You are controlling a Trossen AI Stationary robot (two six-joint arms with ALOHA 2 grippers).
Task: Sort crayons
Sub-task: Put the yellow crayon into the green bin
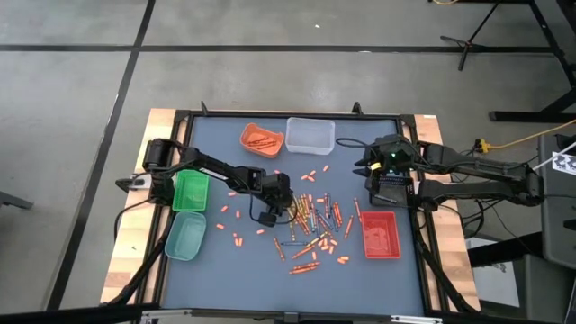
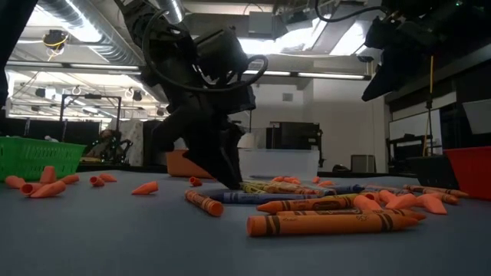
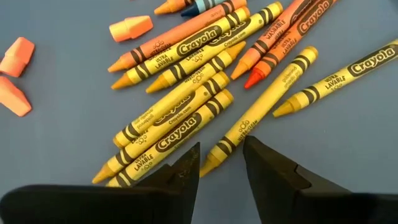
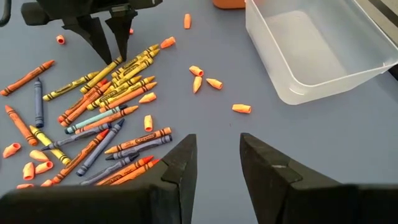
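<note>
The left pincer (image 1: 269, 214) dips to the worktop (image 1: 234, 270), fingers spread and empty over the yellow crayons (image 3: 186, 118) mid-worktop, seemingly choosing one. The right pincer (image 1: 362, 167) waits open near the clear tray (image 1: 310, 135).

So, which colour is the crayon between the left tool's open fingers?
Yellow crayon, clearest in the left wrist view.

crayons (image 1: 310, 220) — scattered flat, mid-table

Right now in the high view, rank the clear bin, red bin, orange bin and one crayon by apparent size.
1. Clear bin and red bin: too alike to rank.
2. Orange bin.
3. Crayon, far smallest.
</note>
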